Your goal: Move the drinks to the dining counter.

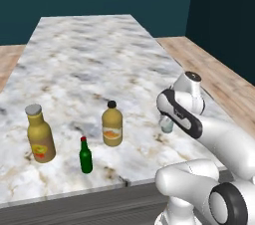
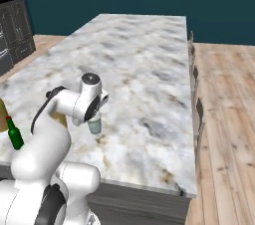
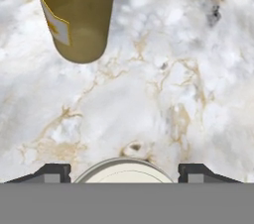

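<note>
Hovering low, our hand (image 3: 124,168) stands spread around the small cup, seemingly gripping it; all three bottles (image 1: 112,126) already sit on the marble table (image 1: 89,59), so we should lower the cup there too.

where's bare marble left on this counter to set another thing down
The far half of the dining counter, beyond the squat jug, is bare, as is its right side past the cup. The near-left corner is crowded: tall bottle, green bottle, jug.

arm bent low; pincer (image 3: 124,171) spread wide
</note>
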